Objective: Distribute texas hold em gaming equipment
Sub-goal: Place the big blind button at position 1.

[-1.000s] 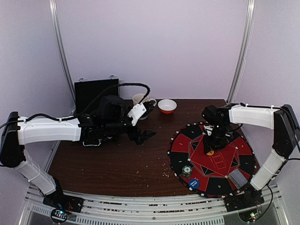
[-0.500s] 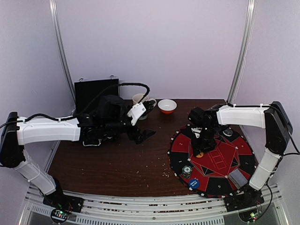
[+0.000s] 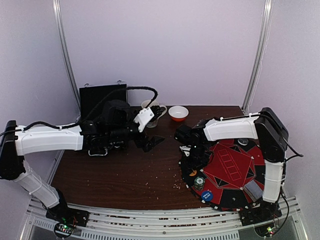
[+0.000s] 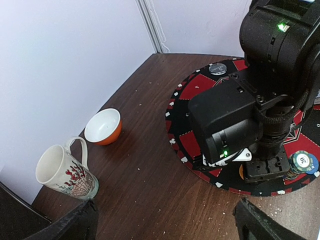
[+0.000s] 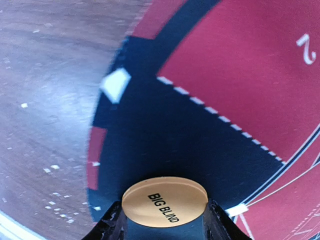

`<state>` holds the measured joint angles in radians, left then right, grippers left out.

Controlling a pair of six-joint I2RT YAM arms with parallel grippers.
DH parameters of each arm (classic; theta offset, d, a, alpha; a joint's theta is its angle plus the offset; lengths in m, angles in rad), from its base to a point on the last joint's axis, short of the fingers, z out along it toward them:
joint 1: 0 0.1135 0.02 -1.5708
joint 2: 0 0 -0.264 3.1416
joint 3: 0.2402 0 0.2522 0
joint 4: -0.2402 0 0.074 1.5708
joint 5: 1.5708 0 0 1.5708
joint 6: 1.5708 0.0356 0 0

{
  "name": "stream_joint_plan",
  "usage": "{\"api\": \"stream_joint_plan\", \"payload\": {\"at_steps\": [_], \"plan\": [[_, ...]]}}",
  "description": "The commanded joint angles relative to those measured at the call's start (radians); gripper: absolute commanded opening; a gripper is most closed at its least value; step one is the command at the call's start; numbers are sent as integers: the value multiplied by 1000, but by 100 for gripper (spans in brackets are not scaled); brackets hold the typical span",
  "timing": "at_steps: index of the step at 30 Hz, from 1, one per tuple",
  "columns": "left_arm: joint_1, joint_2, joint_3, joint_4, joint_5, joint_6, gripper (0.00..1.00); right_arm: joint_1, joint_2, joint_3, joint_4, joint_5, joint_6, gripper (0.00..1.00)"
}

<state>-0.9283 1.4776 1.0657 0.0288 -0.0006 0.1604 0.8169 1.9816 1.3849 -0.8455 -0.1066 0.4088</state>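
An orange disc [image 5: 165, 200] printed BIG BLIND sits between the fingers of my right gripper [image 5: 165, 219], which is shut on it just above the dark left rim of the round red-and-black mat [image 3: 235, 201]. In the top view that gripper [image 3: 192, 168] hangs at the mat's left edge. A green-white chip [image 3: 199, 181], a blue disc [image 3: 206, 195], a grey deck [image 3: 253, 190] and a black disc [image 3: 243, 142] lie on the mat. My left gripper [image 3: 153, 142] is open over bare table left of the mat, holding nothing.
A patterned mug [image 3: 150, 107] and an orange-and-white bowl [image 3: 178, 113] stand at the back of the table. A black box [image 3: 97, 100] sits at the back left. Crumbs dot the brown tabletop [image 3: 125, 175]. The left wrist view shows the right arm's wrist [image 4: 235, 125] close ahead.
My right arm has swung left across the mat with the orange disc, from the mat's middle to its left rim. The left arm has barely shifted.
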Motion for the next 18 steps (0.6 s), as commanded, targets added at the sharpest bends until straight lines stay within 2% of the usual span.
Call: {"api": "stream_joint_plan", "payload": {"at_steps": [1, 4, 6, 12, 18], "plan": [[5, -31, 8, 29, -11, 17, 98, 18, 13, 35, -49, 31, 13, 58], [5, -31, 7, 30, -12, 20, 98, 19, 1, 57, -67, 33, 11, 84], [5, -30, 7, 29, -12, 20, 98, 17, -26, 80, -84, 41, 12, 92], [5, -30, 7, 29, -10, 18, 98, -34, -200, 86, -140, 91, 47, 96], [5, -28, 7, 28, -9, 19, 98, -116, -437, -47, -220, 115, 103, 96]]}}
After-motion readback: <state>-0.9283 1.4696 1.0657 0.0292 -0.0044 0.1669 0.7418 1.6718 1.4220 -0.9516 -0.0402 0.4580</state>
